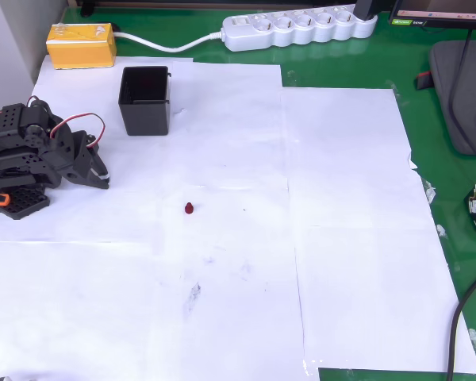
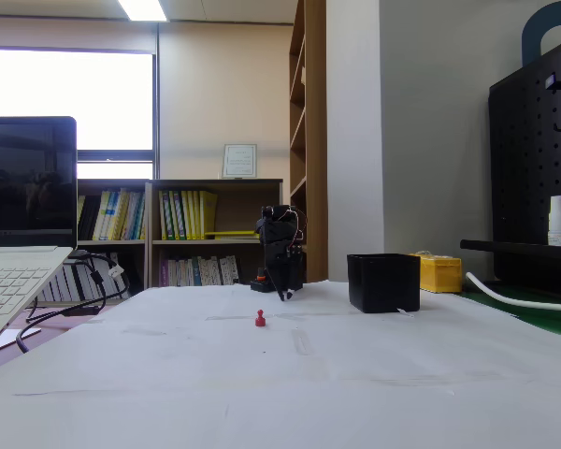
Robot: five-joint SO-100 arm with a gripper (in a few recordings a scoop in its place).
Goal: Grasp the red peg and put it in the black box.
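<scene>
Lying alone on the white paper sheets (image 1: 222,302), the red peg (image 1: 189,209) sits near the middle of the covered area in the overhead view, and nothing touches it. In the fixed view the red peg (image 2: 260,319) stands upright on the paper, small and dark red, in front of the arm.

Up and to the left of the peg in the overhead view is the black box (image 1: 145,101), a square container with tall thin walls and its opening upward. It stands well apart from the peg. In the fixed view the black box (image 2: 383,282) is to the right of the peg and further back.

The pincer (image 1: 97,176) is at the left side in the overhead view, folded low with the black arm, and its tip points to the right, toward the peg but well apart from it. The two fingers seem to lie together at the tip and nothing is seen between them, so it looks closed and empty. In the fixed view the pincer (image 2: 282,292) points down at the counter (image 1: 349,67), behind the peg.

Behind the black box lies a yellow box (image 1: 81,45), and a white power strip (image 1: 301,28) lies on the green counter at the top edge.
</scene>
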